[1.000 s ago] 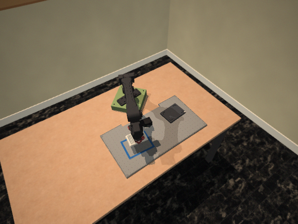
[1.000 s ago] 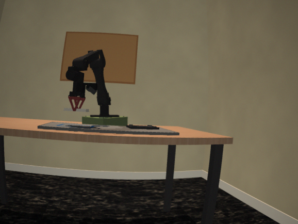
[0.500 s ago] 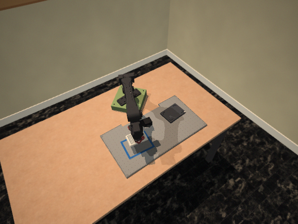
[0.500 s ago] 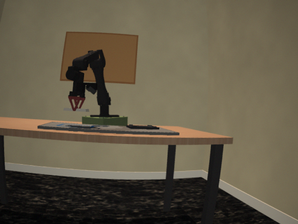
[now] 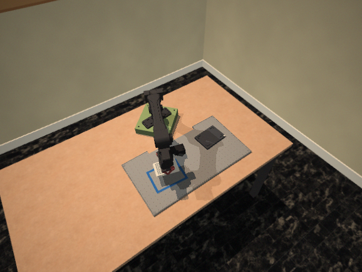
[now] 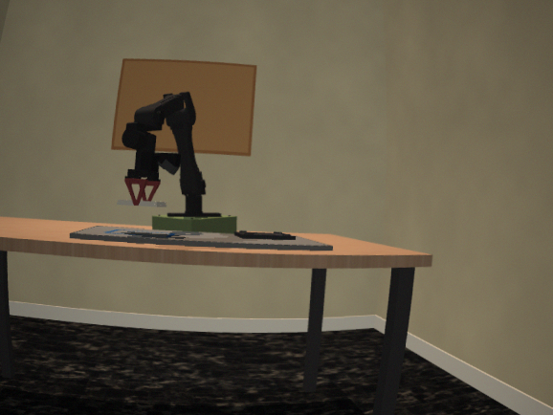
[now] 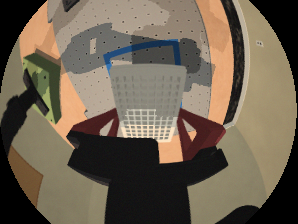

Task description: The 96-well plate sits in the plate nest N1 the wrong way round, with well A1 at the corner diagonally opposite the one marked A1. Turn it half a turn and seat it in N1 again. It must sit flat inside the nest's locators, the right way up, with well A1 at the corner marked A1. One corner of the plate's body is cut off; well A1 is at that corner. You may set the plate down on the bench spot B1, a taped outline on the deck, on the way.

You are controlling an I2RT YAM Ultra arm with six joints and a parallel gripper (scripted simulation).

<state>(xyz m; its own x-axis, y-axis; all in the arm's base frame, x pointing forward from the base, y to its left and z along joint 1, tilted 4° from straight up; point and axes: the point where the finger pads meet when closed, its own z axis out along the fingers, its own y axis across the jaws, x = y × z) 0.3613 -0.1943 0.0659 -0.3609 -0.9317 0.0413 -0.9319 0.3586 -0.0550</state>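
Note:
My gripper (image 5: 165, 170) with red fingers is shut on the white 96-well plate (image 5: 158, 169) and holds it level in the air above the blue taped outline B1 (image 5: 166, 178). In the side view the plate (image 6: 142, 203) hangs clearly above the grey deck (image 6: 201, 237), with the gripper (image 6: 142, 195) on top of it. In the wrist view the plate (image 7: 147, 106) sits between the red fingers, with the blue outline (image 7: 143, 52) beyond it. The dark plate nest N1 (image 5: 210, 136) stands empty at the deck's far right. I cannot make out the plate's cut corner.
The arm's green base (image 5: 156, 121) stands behind the deck. The grey deck (image 5: 188, 160) lies on an orange table top, whose front edge is near the deck.

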